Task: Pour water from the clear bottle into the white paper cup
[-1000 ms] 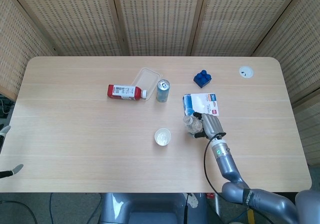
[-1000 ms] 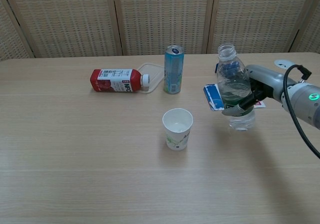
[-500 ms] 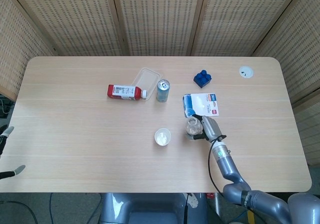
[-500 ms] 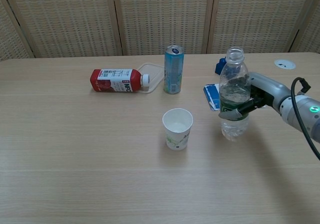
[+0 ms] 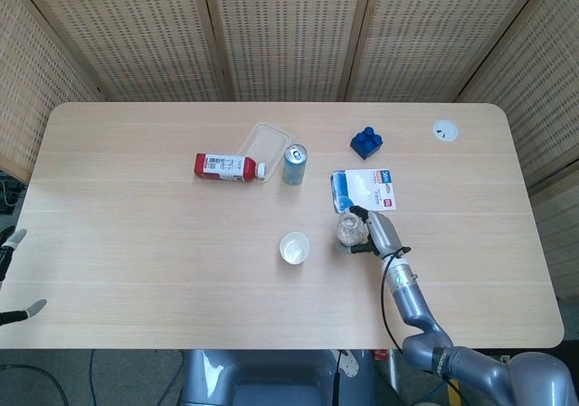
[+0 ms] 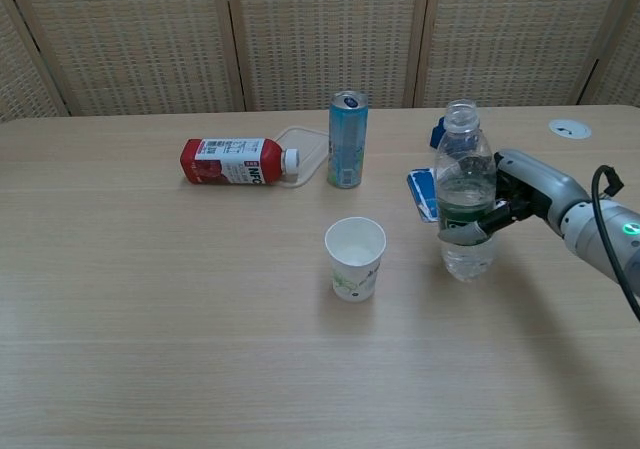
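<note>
The clear bottle [image 6: 466,204] has no cap and is partly filled with water. It stands upright on the table, right of the white paper cup [image 6: 355,257], with a gap between them. My right hand [image 6: 512,195] is opening around the bottle at its middle from the right, and a finger crosses its front. From the head view the bottle [image 5: 346,231] and my right hand [image 5: 378,232] sit just right of the cup [image 5: 294,248]. The cup looks empty. At the far left edge, above the table, only the fingertips of my left hand [image 5: 7,241] show, spread apart and holding nothing.
A red juice bottle [image 6: 232,161] lies on its side at the back left. Next to it is a blue can [image 6: 346,139], with a clear plastic tub [image 5: 265,142] behind. A blue-and-white packet [image 5: 366,189] lies just behind the clear bottle. Farther back are a blue block [image 5: 365,142] and a white disc [image 5: 444,131].
My right hand has brought the bottle down from a raised, slightly tilted pose and set it upright on the table. It is now letting go of it. The cup has not moved.
</note>
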Available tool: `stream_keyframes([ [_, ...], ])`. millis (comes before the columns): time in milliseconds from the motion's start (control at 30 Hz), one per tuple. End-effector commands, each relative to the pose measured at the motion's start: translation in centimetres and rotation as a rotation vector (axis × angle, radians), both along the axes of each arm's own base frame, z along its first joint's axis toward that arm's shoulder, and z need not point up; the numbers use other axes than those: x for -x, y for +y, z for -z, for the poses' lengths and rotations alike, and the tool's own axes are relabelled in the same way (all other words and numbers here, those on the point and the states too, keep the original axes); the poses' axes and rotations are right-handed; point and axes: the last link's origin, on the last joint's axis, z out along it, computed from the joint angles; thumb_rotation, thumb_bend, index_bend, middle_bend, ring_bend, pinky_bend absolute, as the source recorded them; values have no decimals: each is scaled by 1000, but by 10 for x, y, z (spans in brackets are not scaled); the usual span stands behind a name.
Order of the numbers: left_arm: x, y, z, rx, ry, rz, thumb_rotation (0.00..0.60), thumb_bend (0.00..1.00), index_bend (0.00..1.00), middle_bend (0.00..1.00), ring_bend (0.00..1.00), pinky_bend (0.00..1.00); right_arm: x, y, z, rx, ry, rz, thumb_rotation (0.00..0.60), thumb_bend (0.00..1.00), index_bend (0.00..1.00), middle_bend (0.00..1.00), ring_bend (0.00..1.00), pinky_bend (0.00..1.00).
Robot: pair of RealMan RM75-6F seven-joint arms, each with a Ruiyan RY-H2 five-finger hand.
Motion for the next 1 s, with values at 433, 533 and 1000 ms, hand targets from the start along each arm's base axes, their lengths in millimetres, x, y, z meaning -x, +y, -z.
stream_keyframes([
  [433,-1,-1,0,-2,-1,4,600,93,0,0,0,0,9,2,-8,-30,46,-26,600,0,101,40,14,50],
  [533,-1,-2,0,-1,0,3,600,93,0,0,0,0,14,4,-13,-70,95,-33,600,0,0,0,0,0],
  [1000,-5,-10,-5,-11,-12,25,600,93,0,0,0,0,48,28,-84,-80,317,0,600,0,0,0,0,0],
])
